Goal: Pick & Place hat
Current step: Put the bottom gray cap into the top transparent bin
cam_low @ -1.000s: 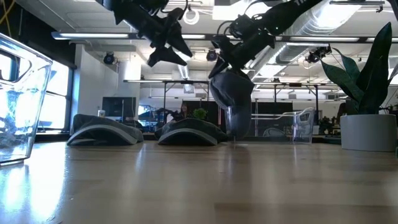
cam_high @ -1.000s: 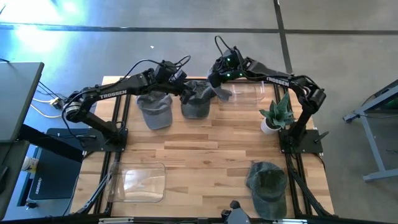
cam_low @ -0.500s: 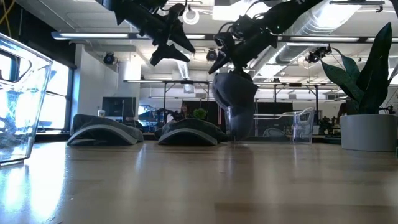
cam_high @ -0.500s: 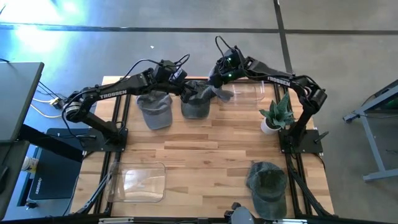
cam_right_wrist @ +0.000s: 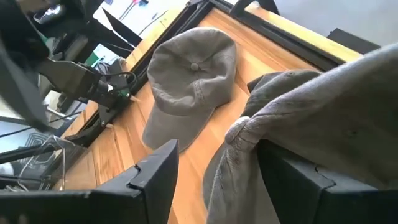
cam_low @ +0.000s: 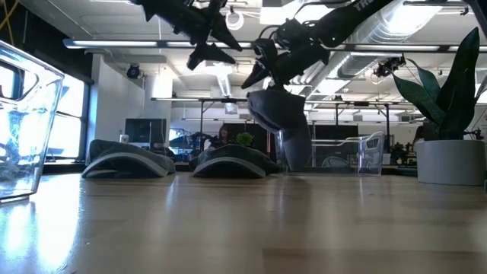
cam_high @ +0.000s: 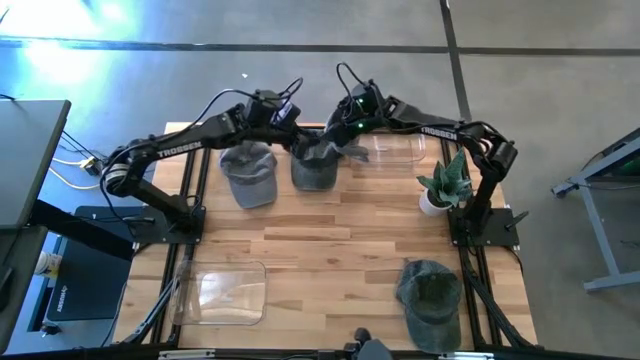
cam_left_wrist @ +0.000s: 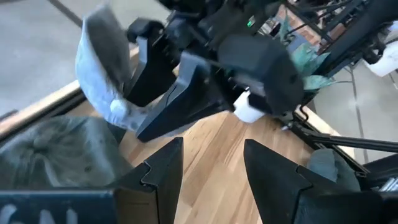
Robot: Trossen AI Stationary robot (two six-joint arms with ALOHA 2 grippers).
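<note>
- High view: the right gripper [cam_high: 345, 133] is at the far edge of the table [cam_high: 330, 250], holding a grey hat [cam_high: 345, 150] in the air above another hat [cam_high: 315, 170] that lies flat
- The low view confirms the lift: the held hat [cam_low: 280, 114] hangs clear of the wood, hooked on one of the right fingers
- The left gripper [cam_high: 290, 120] hovers just beside it, its fingers [cam_left_wrist: 273, 180] spread apart with nothing between them
- So the pick looks done; the placing is left
- A third hat [cam_high: 248, 172] rests under the left arm, and a fourth [cam_high: 432, 292] lies at the near right corner
- I judge the clear bin [cam_high: 395, 150] next to the held hat the likely drop spot, though a second bin [cam_high: 222, 292] sits near left, so I cannot tell which
</note>
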